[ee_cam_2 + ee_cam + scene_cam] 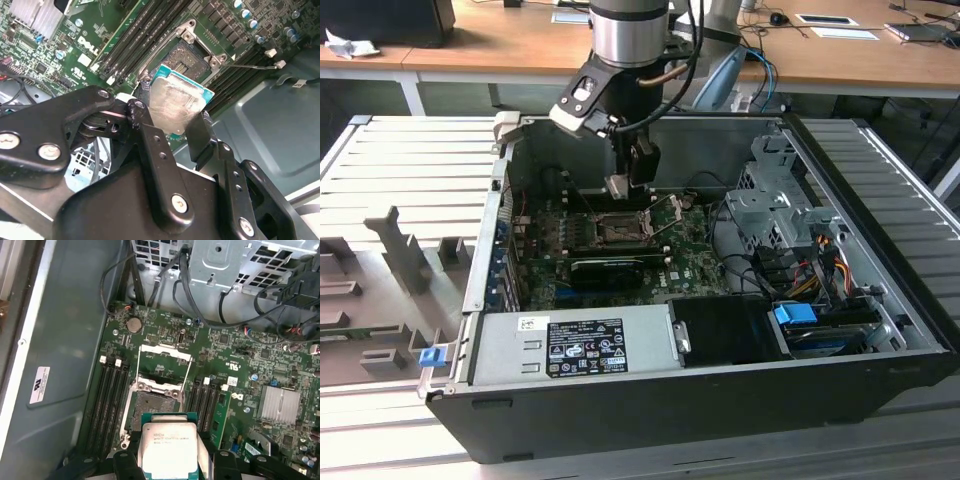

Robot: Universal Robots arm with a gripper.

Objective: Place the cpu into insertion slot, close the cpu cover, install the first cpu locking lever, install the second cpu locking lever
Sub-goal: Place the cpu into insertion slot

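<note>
Silvery cpu (167, 450) with a teal-green border, black gripper (172, 117), green motherboard (240, 370) bearing the dark insertion slot (155, 405) with silvery rim, silvery cpu cover (165, 354) and black memory slots (107, 405), blue-grey case wall (65, 340) beside the motherboard, silver ribbed heatsink (280, 405) on it.

A long wooden desk (500, 45) runs behind the ribbed grey worktable (410, 165), evenly lit.

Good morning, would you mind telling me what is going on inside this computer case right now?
The robot arm's black gripper has its jaws closed on the cpu, a small flat square chip with a silvery metal top. It holds the chip over the square black insertion slot on the green motherboard. The chip is not yet seated. The thin silvery metal cpu cover stands swung open, leaving the slot exposed.
</note>
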